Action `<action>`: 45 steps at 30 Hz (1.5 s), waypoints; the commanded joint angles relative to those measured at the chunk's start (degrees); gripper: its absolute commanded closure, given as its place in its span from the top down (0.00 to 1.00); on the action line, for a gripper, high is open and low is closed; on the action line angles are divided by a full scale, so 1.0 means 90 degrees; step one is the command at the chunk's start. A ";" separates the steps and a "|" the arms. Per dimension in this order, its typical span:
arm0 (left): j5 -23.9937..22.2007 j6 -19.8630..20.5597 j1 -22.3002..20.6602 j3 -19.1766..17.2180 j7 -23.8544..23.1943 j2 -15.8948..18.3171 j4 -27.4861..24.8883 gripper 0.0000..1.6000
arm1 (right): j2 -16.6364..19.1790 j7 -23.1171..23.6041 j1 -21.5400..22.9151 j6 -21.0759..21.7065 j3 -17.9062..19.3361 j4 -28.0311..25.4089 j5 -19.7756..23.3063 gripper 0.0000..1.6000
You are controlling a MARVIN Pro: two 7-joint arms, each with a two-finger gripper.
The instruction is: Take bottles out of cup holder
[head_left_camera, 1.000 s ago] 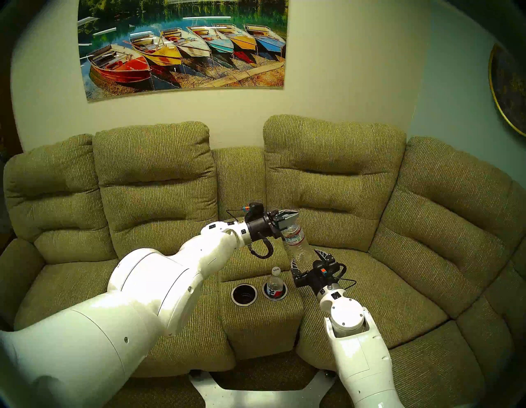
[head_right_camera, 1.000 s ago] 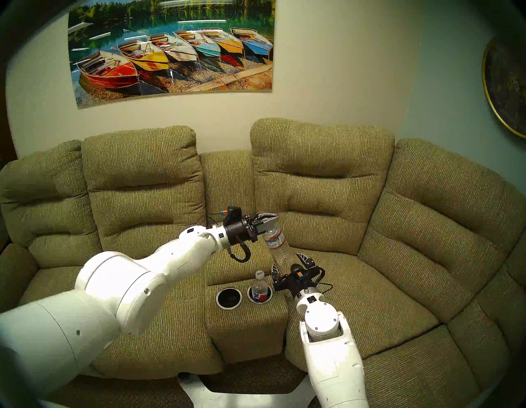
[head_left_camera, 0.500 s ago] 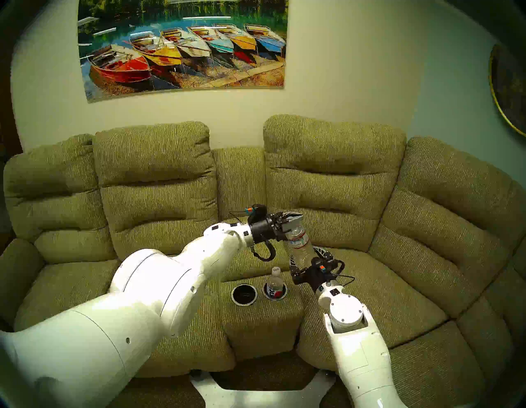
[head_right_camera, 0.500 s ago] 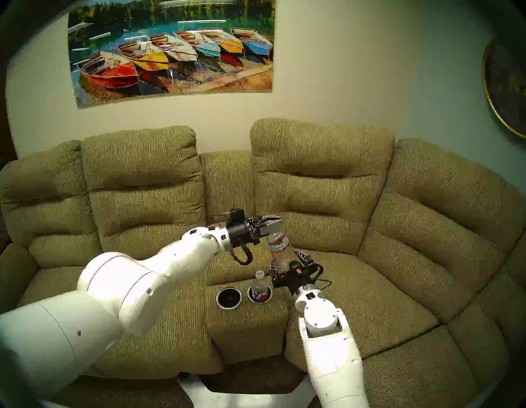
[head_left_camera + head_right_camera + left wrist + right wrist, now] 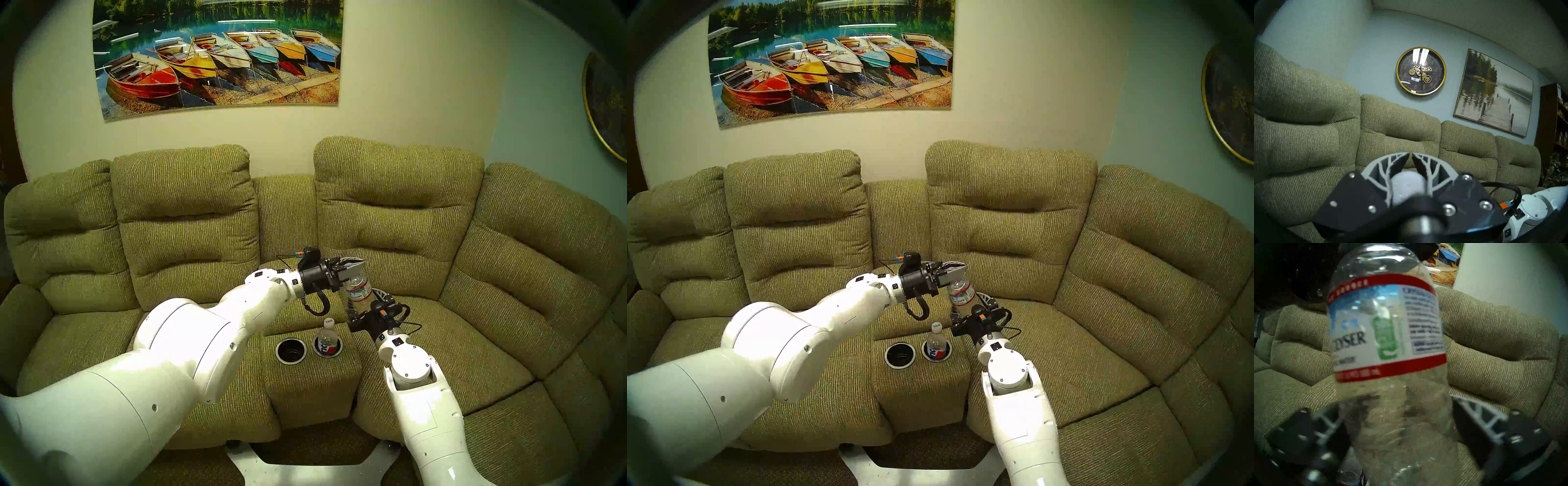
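The crinkled clear bottle (image 5: 359, 291) with a pale, red-banded label hangs tilted above the right sofa seat. My left gripper (image 5: 353, 266) is shut on its white cap (image 5: 1407, 185). My right gripper (image 5: 364, 302) is open, with one finger on each side of the bottle's lower body (image 5: 1395, 412); I cannot tell whether they touch it. The white-capped "hint" bottle (image 5: 327, 339) stands upright in the right well of the cup holder. The left well (image 5: 291, 351) is empty, black with a silver rim.
The wells sit in the olive-green console (image 5: 312, 383) between two sofa seats. The sofa backrests (image 5: 397, 210) rise close behind both grippers. A boat picture (image 5: 217, 57) and a round clock (image 5: 1421, 71) hang on the walls.
My left gripper has carried the crinkled bottle a little to the right. My right gripper has moved up and forward, so its fingers now flank the bottle's lower body.
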 commanded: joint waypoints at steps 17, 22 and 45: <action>0.0163 -0.0706 -0.0095 0.0080 0.0982 0.0127 -0.0014 1.00 | -0.0018 -0.0067 0.0100 0.0052 0.0065 -0.0015 -0.0086 0.00; 0.0317 -0.1048 -0.0019 0.0173 0.1206 0.0260 -0.0021 1.00 | -0.0001 -0.0146 0.0220 0.0195 0.0265 0.0257 -0.0006 0.00; 0.0356 -0.1419 0.0746 0.0012 0.0832 0.0967 0.0168 1.00 | 0.0313 -0.0438 0.1736 0.0795 0.0706 0.2721 0.0088 0.00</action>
